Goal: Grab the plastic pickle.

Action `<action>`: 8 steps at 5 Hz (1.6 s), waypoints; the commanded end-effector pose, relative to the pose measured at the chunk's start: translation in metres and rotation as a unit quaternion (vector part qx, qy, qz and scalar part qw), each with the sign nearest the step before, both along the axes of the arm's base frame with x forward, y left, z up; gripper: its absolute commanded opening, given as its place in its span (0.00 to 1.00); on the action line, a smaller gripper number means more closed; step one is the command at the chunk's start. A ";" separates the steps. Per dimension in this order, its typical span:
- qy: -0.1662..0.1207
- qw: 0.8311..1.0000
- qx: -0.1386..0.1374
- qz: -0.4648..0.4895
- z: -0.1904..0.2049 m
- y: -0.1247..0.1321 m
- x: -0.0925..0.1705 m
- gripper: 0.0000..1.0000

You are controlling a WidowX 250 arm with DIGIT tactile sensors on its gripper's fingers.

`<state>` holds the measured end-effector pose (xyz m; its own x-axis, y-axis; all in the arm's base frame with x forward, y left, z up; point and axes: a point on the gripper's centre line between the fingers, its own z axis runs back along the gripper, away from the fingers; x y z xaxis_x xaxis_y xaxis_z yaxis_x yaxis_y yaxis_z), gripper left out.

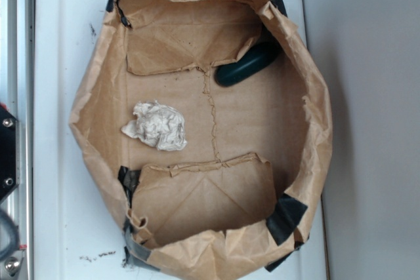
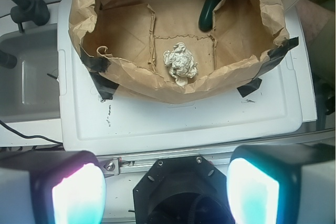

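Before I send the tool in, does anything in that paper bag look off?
Yes. The plastic pickle lies jammed in the far corner, one end tucked under a folded paper flap of the brown paper bag. The bag is crumpled and patched with black tape. A crumpled white paper wad sits mid-floor, apart from the pickle. The tool is open.

Plastic pickle: dark green, smooth, slightly glossy, oblong with rounded ends. Lies flat on brown paper floor, tucked into corner, angled diagonally in exterior view. One end sits under overhanging crumpled paper edge, partly hidden; other end points toward middle of floor. In wrist view appears as gently curved green sausage shape, far end touching paper wall. Well apart from white crumpled wad. Nothing grips it.
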<state>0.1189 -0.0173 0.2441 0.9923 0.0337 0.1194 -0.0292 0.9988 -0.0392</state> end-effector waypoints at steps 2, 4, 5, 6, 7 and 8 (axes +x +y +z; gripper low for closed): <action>-0.016 1.000 0.008 0.003 0.003 -0.005 0.014 1.00; -0.016 1.000 0.016 0.011 0.003 0.005 0.058 1.00; -0.016 1.000 0.016 0.011 0.003 0.005 0.058 1.00; -0.016 1.000 0.016 0.011 0.003 0.005 0.058 1.00; -0.047 0.999 0.023 -0.006 -0.046 0.024 0.093 1.00; -0.056 0.998 0.003 0.012 -0.086 0.045 0.115 1.00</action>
